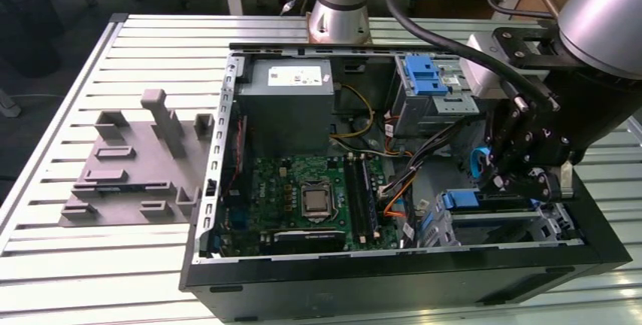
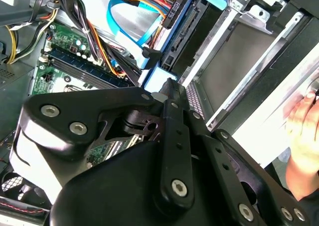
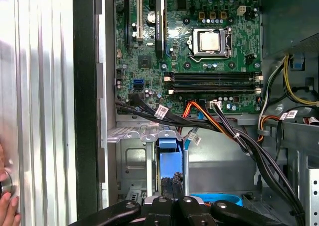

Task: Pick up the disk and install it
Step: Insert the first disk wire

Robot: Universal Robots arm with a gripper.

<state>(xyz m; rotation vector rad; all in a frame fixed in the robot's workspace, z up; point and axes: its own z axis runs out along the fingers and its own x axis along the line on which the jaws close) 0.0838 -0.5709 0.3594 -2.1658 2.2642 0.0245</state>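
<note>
exterior view: the open computer case (image 1: 216, 189) lies on its side on the slatted table (image 1: 60, 265), which lets the arm reach its bays from above. the gripper (image 1: 513, 188) is down inside at about four o'clock of the case, over the drive cage (image 1: 501, 229). the disk (image 1: 467, 201) shows as a blue-framed strip at six o'clock of the gripper, partly in that cage. the motherboard (image 1: 301, 189) sits at seven o'clock and the power supply (image 1: 291, 88) at eleven.

second wrist view: the disk (image 2: 187, 36) stands edge-on in the cage's slot, probably so its blue frame rides the rails. the gripper (image 2: 169, 86) touches its near blue end. this view adds a blue data cable (image 2: 124, 16) looping just beside the disk, and a person's hand (image 2: 301, 121) near the case's outer wall.

first wrist view: looking down the tool, the gripper (image 3: 173, 186) looks clenched shut at the disk (image 3: 168, 153), knuckles drawn close together. this view adds the cable bundle (image 3: 224, 128) crossing between motherboard (image 3: 199, 41) and cage.
</note>
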